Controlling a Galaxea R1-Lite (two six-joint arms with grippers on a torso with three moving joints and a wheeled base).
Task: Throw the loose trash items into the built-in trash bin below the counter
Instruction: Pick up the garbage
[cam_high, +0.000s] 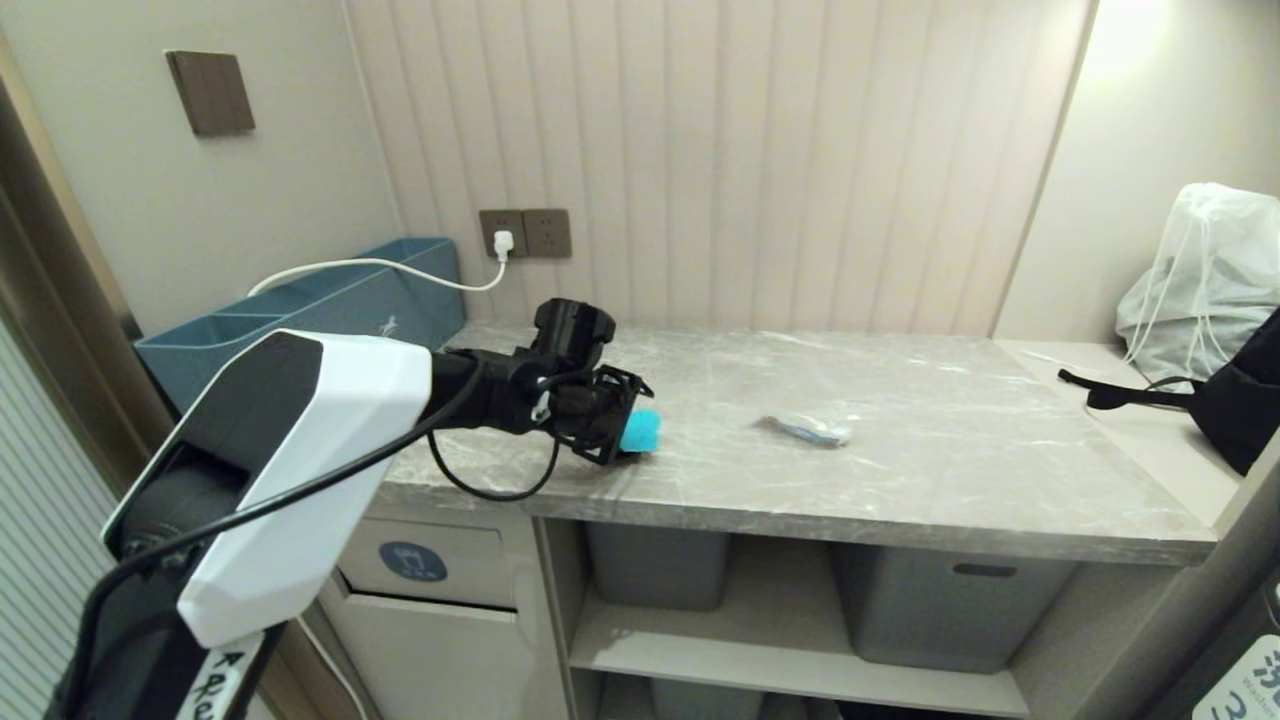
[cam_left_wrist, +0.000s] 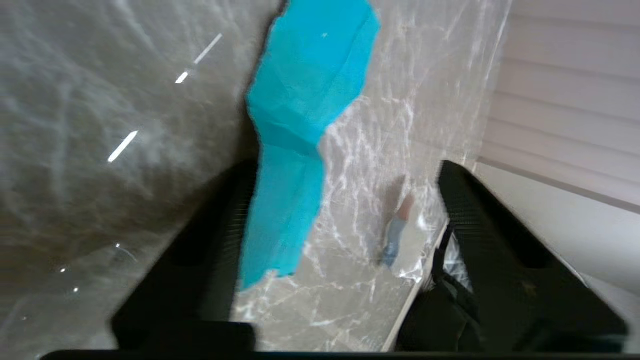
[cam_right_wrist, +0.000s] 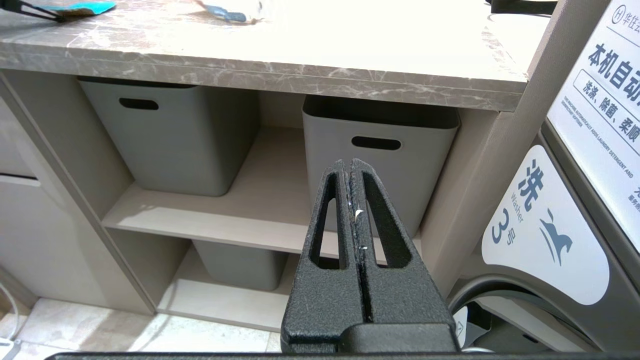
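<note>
Left gripper (cam_high: 625, 432) at the near left of the long grey marble-look counter (cam_high: 900, 440), jaws apart around the flat bright turquoise scrap (cam_high: 640, 430). Further right, crumpled clear wrapper (cam_high: 805, 431) lying mid-counter. Right gripper (cam_right_wrist: 352, 170) pressed closed, empty, facing grey plastic tubs (cam_right_wrist: 380, 150).

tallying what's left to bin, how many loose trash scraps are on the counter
2. The turquoise piece lies near the counter's front left edge, between the left pincer's fingers. The clear wrapper lies mid-counter, to its right. None seems hidden.
</note>
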